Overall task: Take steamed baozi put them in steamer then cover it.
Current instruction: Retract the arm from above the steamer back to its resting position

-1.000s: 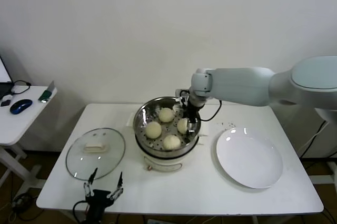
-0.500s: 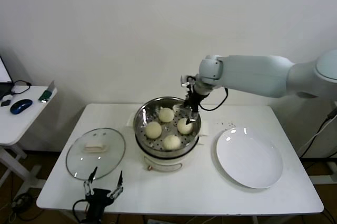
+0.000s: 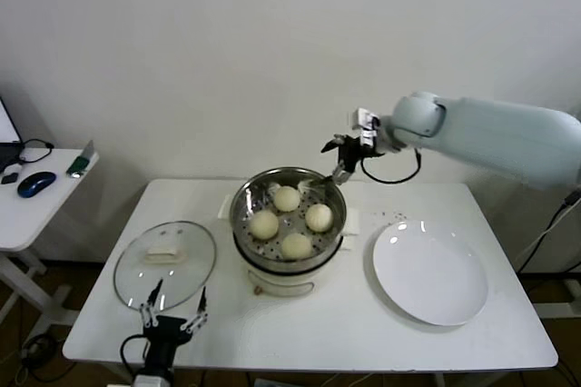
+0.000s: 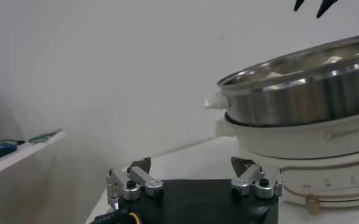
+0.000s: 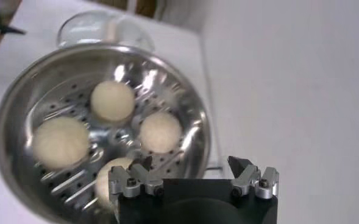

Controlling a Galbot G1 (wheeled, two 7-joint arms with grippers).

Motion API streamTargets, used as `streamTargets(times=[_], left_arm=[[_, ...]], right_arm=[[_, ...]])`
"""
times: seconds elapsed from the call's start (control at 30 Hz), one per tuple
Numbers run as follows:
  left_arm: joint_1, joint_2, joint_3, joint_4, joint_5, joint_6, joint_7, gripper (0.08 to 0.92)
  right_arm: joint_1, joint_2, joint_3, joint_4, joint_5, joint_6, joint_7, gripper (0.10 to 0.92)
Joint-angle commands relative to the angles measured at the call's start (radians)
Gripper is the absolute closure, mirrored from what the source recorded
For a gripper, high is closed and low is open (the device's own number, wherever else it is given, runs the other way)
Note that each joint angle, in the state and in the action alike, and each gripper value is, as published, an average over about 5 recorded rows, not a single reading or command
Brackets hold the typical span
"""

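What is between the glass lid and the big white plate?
In the head view, the steamer with four baozi inside sits between the glass lid and the white plate.

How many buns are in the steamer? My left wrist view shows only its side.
Observer: Four buns sit on the tray inside the steamer.
Operator: Is the right gripper clear of it?
Observer: The right gripper hangs open and empty above the steamer's far right rim.
Operator: And where's the lid?
Observer: The lid lies flat on the table, left of the steamer, just beyond the open left gripper.
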Motion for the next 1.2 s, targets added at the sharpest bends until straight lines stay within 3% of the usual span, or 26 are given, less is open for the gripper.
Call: streamTargets(times=[0.03,0.4,0.8,1.03,1.2], left_arm=[[-0.025,0.005,-0.011,-0.016,0.016,0.01,0.004,0.177],[-0.027,0.009,-0.024,-0.038,0.058,0.013,0.014,0.177],[-0.036,0.023,-0.04,-0.043,0.18,0.039,0.025,0.177],[-0.057,0.058,-0.089,-0.046,0.53,0.079,0.031,0.177],[-0.059,0.139,-0.099,-0.046,0.834,0.152,0.021,0.177]], right_arm=[[-0.419,-0.317,0.471,0.154,-0.066,0.166,0.273,0.203],[-1.173,-0.37,1.222,0.243,-0.184,0.259,0.348,0.203],[-1.765,-0.121,1.827,0.326,-0.311,0.253,0.368,0.203],[-1.943,0.03,1.993,0.371,-0.376,0.223,0.367,0.203],[-2.032,0.1,2.075,0.396,-0.386,0.203,0.345,0.203]])
